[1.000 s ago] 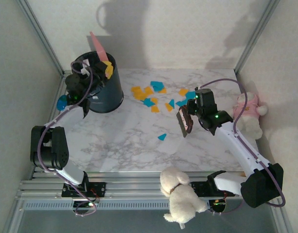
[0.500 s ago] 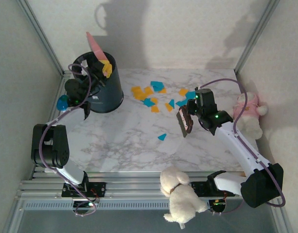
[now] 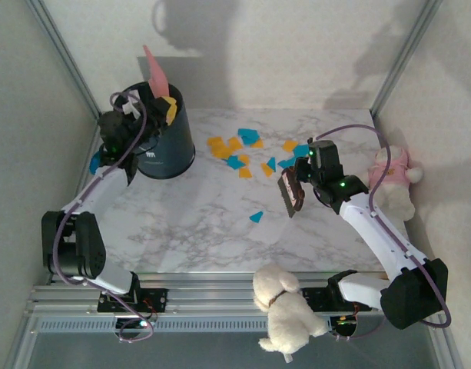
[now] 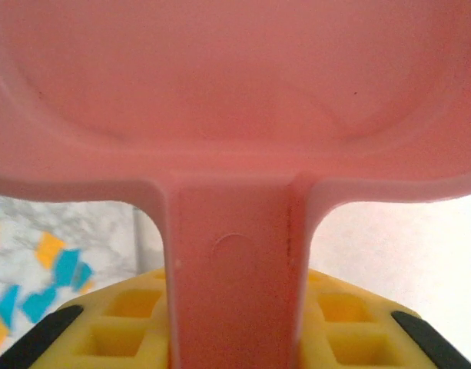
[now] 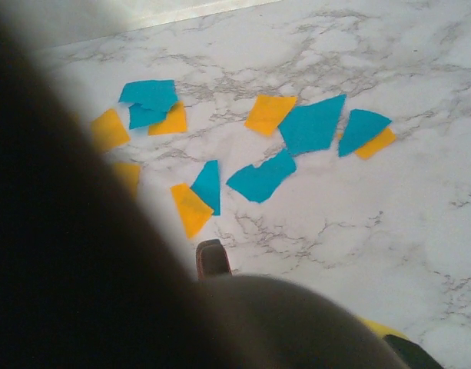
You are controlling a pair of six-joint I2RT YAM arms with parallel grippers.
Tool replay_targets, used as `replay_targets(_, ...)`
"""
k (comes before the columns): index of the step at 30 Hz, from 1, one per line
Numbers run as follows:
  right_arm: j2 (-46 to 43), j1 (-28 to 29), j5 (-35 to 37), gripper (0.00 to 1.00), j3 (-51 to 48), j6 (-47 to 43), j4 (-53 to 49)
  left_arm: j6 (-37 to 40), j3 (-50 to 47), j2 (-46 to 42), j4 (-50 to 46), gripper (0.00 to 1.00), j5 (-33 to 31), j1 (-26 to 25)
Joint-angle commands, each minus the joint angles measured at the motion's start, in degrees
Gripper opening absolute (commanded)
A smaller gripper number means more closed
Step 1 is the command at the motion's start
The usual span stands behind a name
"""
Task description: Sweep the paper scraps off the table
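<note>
The marble table (image 3: 204, 231) is lying open near the arms, rail-edged. The paper scraps (image 3: 243, 154) are clustering by its far edge, one teal piece apart. The left gripper (image 3: 164, 104) is clamping a pink dustpan (image 3: 152, 69) by its handle over a dark bucket (image 3: 172, 150); the right gripper (image 3: 303, 181) is squeezing a hand brush (image 3: 291, 192).

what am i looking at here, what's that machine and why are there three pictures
It is a robot with two arms bolted to the near edge of a marble table. One picture looks down from above; the other two come from a camera on each wrist. Orange and blue paper scraps lie on the table. The left hand holds a pink dustpan over a dark bin. The right hand holds a brush near the scraps. A white plush and a pink plush sit at the edges.
</note>
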Motion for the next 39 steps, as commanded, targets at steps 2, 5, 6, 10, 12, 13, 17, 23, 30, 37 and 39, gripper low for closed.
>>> replay_targets(2,-0.59,-0.37,-4.1,0.0,-0.96,-0.08,3.9,21.72,7.31,-3.45,-23.12,0.0,-2.56,-0.97)
replay_targets(5,-0.14,-0.32,-7.7,0.0,-1.21,-0.97,5.41,30.22,10.68,-3.57,-32.54,0.0,-5.03,-2.13)
replay_targets(6,-0.13,-0.32,-9.0,0.0,-1.37,-1.24,6.01,32.37,11.36,-3.56,-34.57,0.0,-5.65,-2.36)
replay_targets(10,0.48,-0.37,-15.53,0.0,-1.58,-2.32,8.23,41.64,14.08,-3.55,-43.08,0.0,-8.92,-4.09)
replay_targets(12,1.2,-0.36,-18.32,0.0,-1.23,-2.73,8.16,46.27,15.47,-3.6,-46.89,0.0,-11.22,-5.61)
replay_targets(13,1.64,-0.3,-19.62,0.0,-1.05,-3.04,8.12,48.76,16.23,-3.55,-48.91,0.0,-12.44,-6.59)
replay_targets(17,2.71,-0.14,-24.36,0.0,-0.87,-3.78,8.67,55.76,18.0,-3.53,-53.99,0.0,-17.17,-9.58)
replay_targets(23,6.18,0.61,-31.61,0.0,0.13,-5.16,8.03,62.18,16.92,-4.61,-56.8,0.0,-24.43,-13.51)
replay_targets(30,10.25,2.09,-33.15,0.0,0.84,-7.42,7.2,68.46,15.59,-5.26,-59.73,0.0,-27.98,-17.62)
replay_targets(37,11.84,3.69,-21.38,0.0,-0.05,-10.07,7.11,71.5,13.58,-6.54,-59.86,0.0,-28.05,-19.42)
replay_targets(39,11.51,3.93,-16.18,0.0,-0.23,-10.27,6.75,71.73,13.17,-6.71,-59.84,0.0,-28.18,-19.59)
